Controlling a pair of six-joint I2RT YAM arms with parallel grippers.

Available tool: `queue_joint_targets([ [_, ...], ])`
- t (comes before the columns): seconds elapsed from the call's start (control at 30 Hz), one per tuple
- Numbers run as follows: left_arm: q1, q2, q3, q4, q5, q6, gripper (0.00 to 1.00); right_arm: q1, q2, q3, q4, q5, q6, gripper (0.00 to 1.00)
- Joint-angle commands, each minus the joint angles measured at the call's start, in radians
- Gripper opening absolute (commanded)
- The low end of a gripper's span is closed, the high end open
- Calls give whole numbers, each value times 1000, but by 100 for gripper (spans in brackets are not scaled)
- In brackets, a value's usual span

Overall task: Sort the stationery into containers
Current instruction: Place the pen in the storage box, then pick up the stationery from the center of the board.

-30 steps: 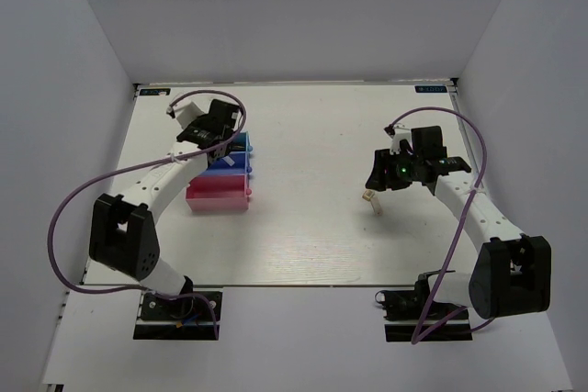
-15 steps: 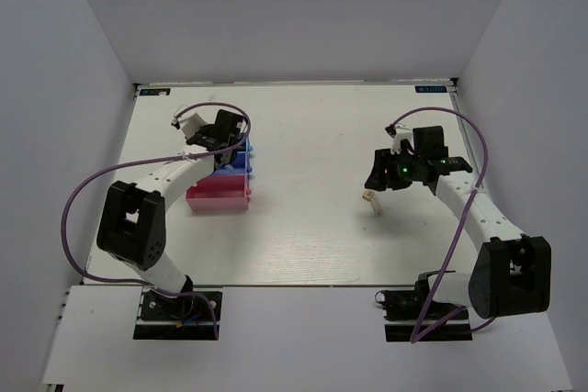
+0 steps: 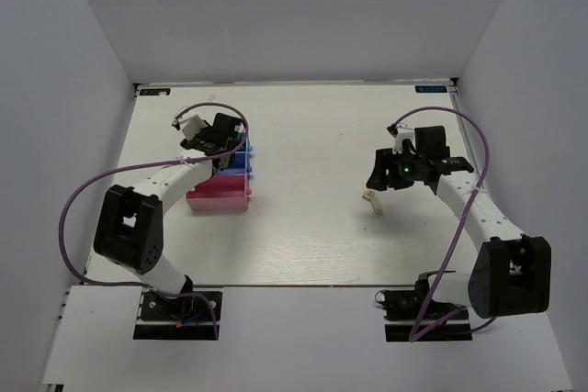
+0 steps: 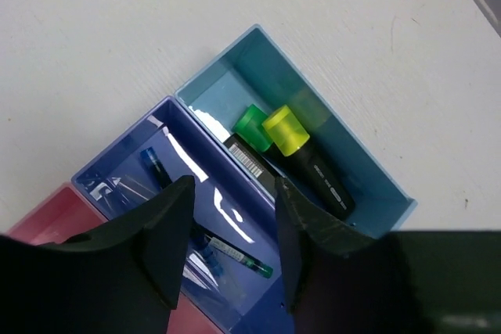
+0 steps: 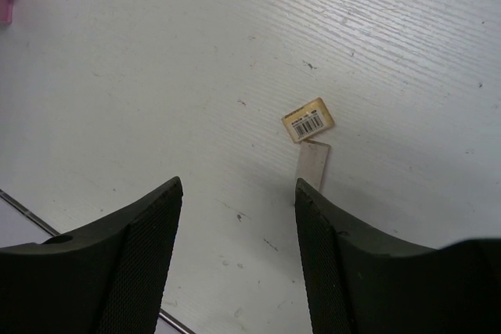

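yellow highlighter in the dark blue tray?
No, the yellow highlighter lies in the light blue tray beside the green highlighter.

Three open trays are set side by side: a light blue tray (image 4: 231, 87), a dark blue tray (image 4: 196, 142) at its 6 o'clock, then a pink tray (image 4: 55, 217). A green-ended highlighter (image 4: 252, 127) and a yellow-ended highlighter (image 4: 309, 162) are laid in the light blue tray, a blue pen (image 4: 155, 168) and a green pen (image 4: 235, 254) in the dark blue. A cream piece (image 5: 308, 120), barcode up, is seen well apart at the trays' 3 o'clock.

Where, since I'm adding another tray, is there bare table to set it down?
Widest: the middle of the table, between the pink tray and the cream piece. The far strip along the back wall is free too. Crowded: the left, where the left gripper hangs over the trays, and around the cream piece under the right gripper.
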Motion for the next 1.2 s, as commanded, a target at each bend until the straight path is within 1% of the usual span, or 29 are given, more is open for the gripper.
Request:
queue_joint_targets([
  [0.0,-5,-92,18,30,30,64,53,-8,-2,13,8,39,-52,63],
  [0.03,-6,-106,18,37,41,84,49,-6,-4,16,7,90,-71,59],
  [0.07,-17,-127,19,43,57,112,33,-8,-1,16,-2,113,-80,56],
  [0.1,-25,-150,21,53,137,221,19,-9,14,32,-10,133,-103,53],
  [0.13,-28,-179,21,63,188,265,6,-6,24,42,-39,203,-136,47],
  [0.17,-32,-191,10,97,254,364,0,-5,45,50,-51,220,-153,33],
  [0.2,-34,-207,-17,115,574,464,0,-6,74,61,-80,242,-166,27],
  [0.23,-31,-251,-36,135,689,495,0,-6,87,96,-114,259,-193,19],
  [0.27,-34,-257,-40,123,786,558,9,-3,113,104,-131,263,-201,17],
  [0.3,-46,-261,-30,97,1000,612,19,-3,131,116,-158,262,-212,17],
  [0.33,-77,-256,4,-62,1023,649,29,0,146,122,-168,257,-221,19],
  [0.37,-94,-256,19,-122,1025,670,35,3,157,128,-176,248,-224,29],
  [0.4,-127,-261,41,-171,1032,692,43,3,182,130,-192,243,-230,36],
  [0.43,-166,-285,24,-237,1034,750,47,7,191,134,-199,240,-236,40],
  [0.47,-181,-322,9,-245,1000,762,51,12,200,138,-199,233,-244,51],
  [0.5,-221,-343,-34,-248,990,772,57,15,209,138,-205,230,-249,56],
  [0.57,-233,-433,-97,-259,980,792,61,37,249,141,-209,230,-255,61],
  [0.6,-240,-458,-140,-262,959,787,64,40,264,142,-211,230,-255,65],
  [0.63,-241,-531,-192,-269,962,792,64,52,286,144,-209,237,-256,65],
  [0.7,-240,-578,-253,-274,947,796,66,73,304,139,-202,253,-253,65],
  [0.8,-241,-693,-338,-275,921,801,67,107,338,127,-174,263,-243,65],
  [0.83,-240,-731,-349,-276,931,802,67,113,341,127,-168,271,-239,64],
  [0.9,-240,-805,-373,-271,922,805,68,139,372,125,-160,298,-233,64],
  [1.0,-240,-869,-393,-266,923,802,68,158,398,124,-150,355,-230,58],
  [1.07,-238,-886,-393,-274,925,799,69,164,418,118,-140,358,-229,52],
  [1.1,-240,-906,-390,-277,923,799,69,169,429,119,-140,358,-224,52],
  [1.17,-240,-919,-384,-285,922,802,69,176,438,119,-140,362,-221,44],
])
